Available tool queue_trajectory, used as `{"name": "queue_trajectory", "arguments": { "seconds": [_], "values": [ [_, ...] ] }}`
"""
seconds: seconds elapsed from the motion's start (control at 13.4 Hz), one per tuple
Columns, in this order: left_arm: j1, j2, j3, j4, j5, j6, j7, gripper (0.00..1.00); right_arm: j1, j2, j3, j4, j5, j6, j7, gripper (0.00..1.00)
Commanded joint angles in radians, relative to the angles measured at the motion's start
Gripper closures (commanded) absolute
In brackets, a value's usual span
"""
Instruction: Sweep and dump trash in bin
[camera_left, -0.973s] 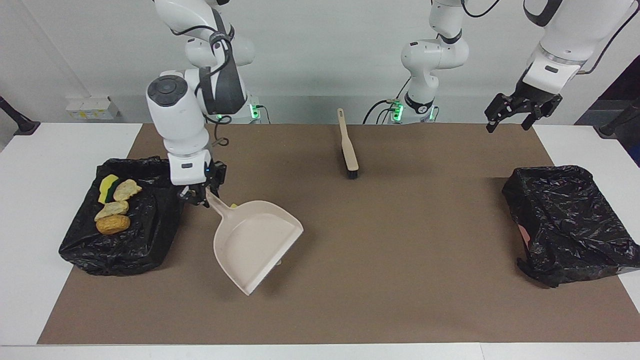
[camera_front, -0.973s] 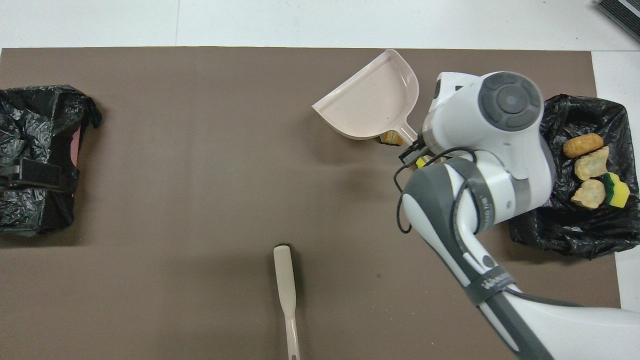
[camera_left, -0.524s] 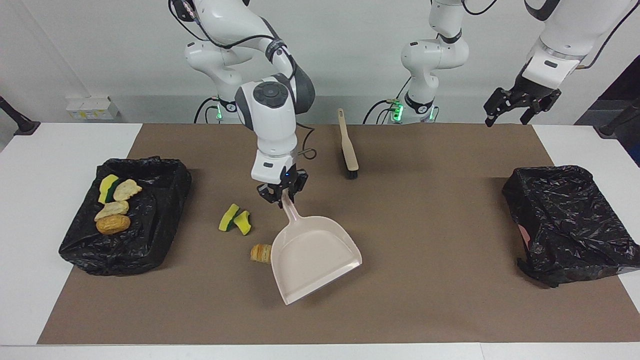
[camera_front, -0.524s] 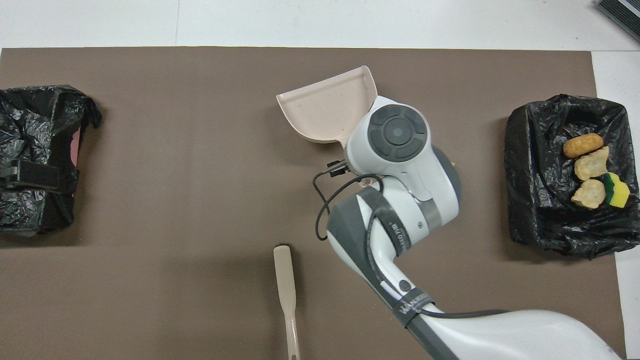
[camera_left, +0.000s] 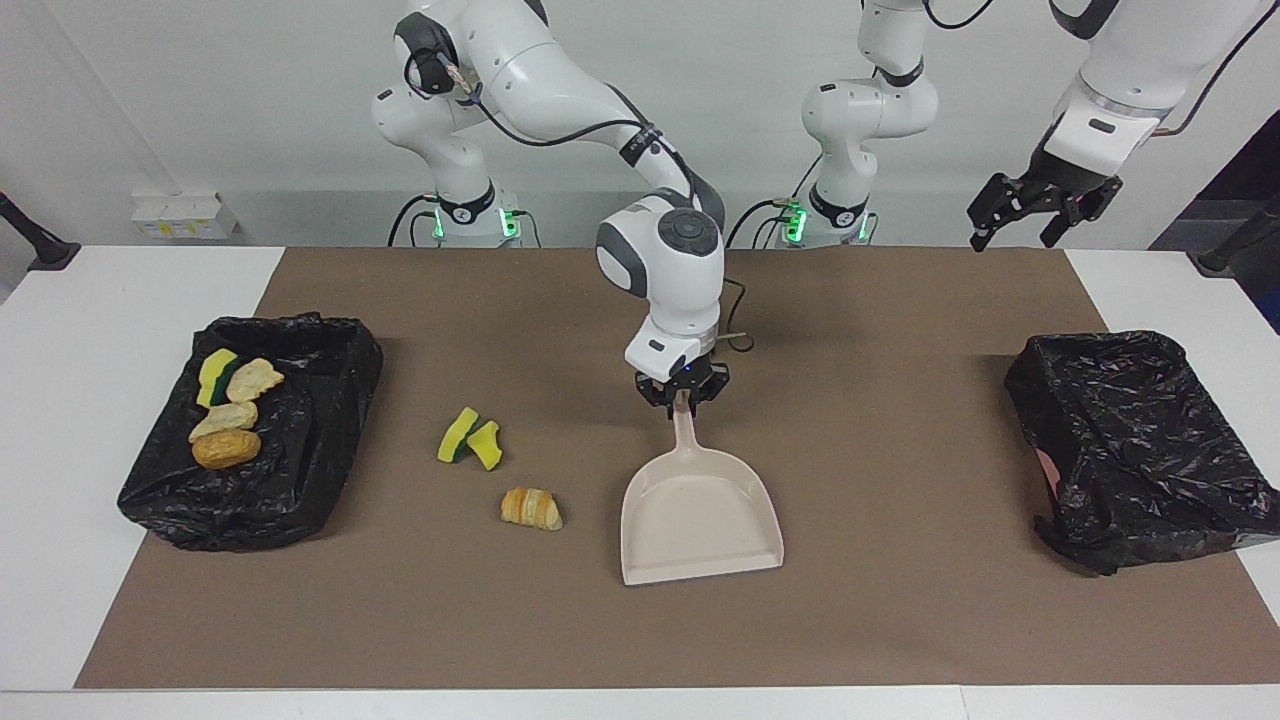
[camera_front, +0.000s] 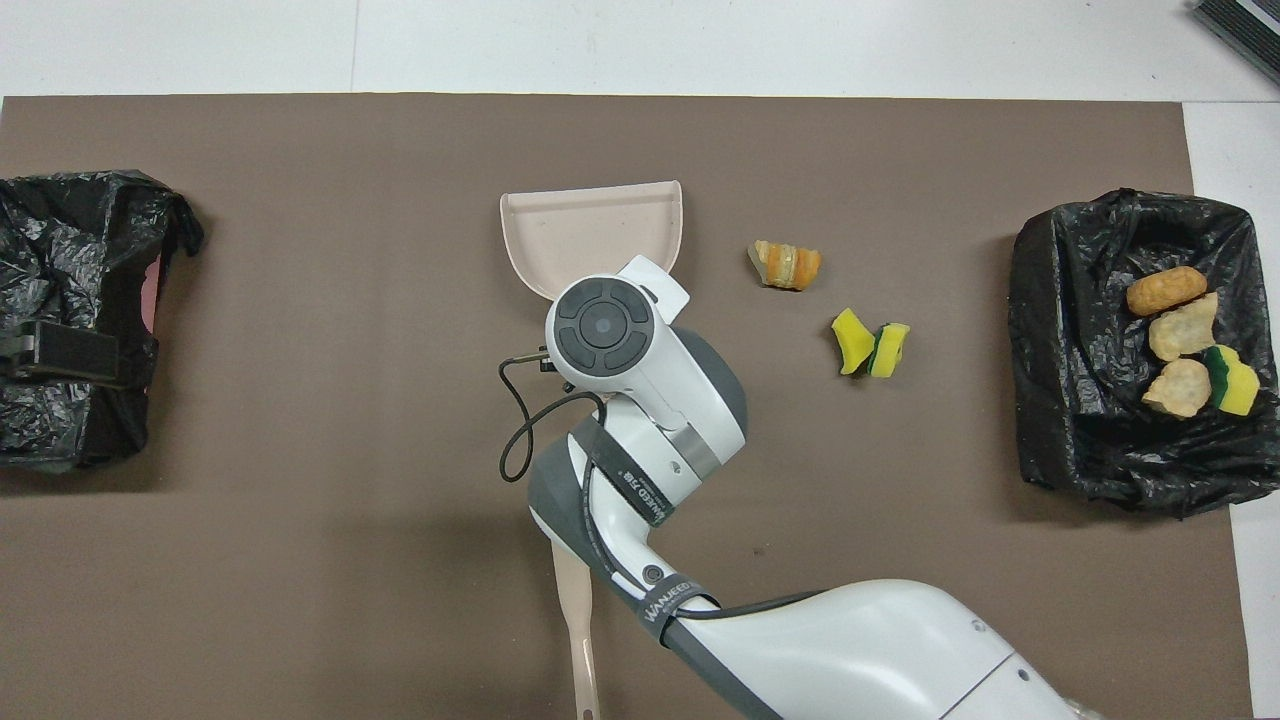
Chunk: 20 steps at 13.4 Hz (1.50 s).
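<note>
Right gripper, clamped on the dustpan handle, is swinging the empty pan away from the filled bin toward table center, uncovering a croissant and sponge wedges, now at the pan's 9 and 10 o'clock, still needing sweeping. Left gripper is waiting, fingers apart. Overhead view is catching the brush handle that the facing view's arm is hiding.

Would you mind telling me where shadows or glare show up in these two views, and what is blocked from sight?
Facing view: soft shadows under the dustpan and beside the bin by the left arm's end; the bin bags glint. Overhead view: the right arm hides the dustpan's handle and most of the brush; the right gripper shows clearly only in the facing view.
</note>
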Motion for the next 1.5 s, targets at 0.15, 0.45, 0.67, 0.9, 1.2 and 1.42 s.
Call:
{"name": "queue_trajectory", "arguments": {
  "seconds": [0.15,0.45,0.67,0.9,1.2,1.42],
  "values": [
    [0.015,-0.019,-0.006,-0.015,-0.011,-0.009,0.013,0.0,-0.009,0.024,-0.011,0.046,-0.039,-0.014,0.027,0.0],
    [0.005,-0.018,-0.006,-0.013,-0.011,0.0,0.009,0.0,-0.032,-0.056,-0.014,0.046,-0.048,-0.063,0.013,0.0],
    [0.0,0.002,-0.006,-0.021,-0.011,0.105,0.005,0.0,-0.115,-0.16,-0.006,0.043,-0.028,-0.121,-0.107,0.0],
    [-0.005,0.046,-0.016,-0.036,-0.014,0.279,-0.002,0.0,-0.216,-0.231,-0.009,0.044,-0.027,-0.193,-0.324,0.0],
    [-0.156,0.168,-0.018,-0.004,-0.005,0.374,-0.195,0.0,-0.361,-0.281,-0.006,0.05,-0.03,-0.276,-0.571,0.0],
    [-0.245,0.198,-0.018,-0.016,-0.011,0.417,-0.229,0.0,-0.457,-0.343,-0.009,0.05,-0.019,-0.388,-0.714,0.0]
  ]
}}
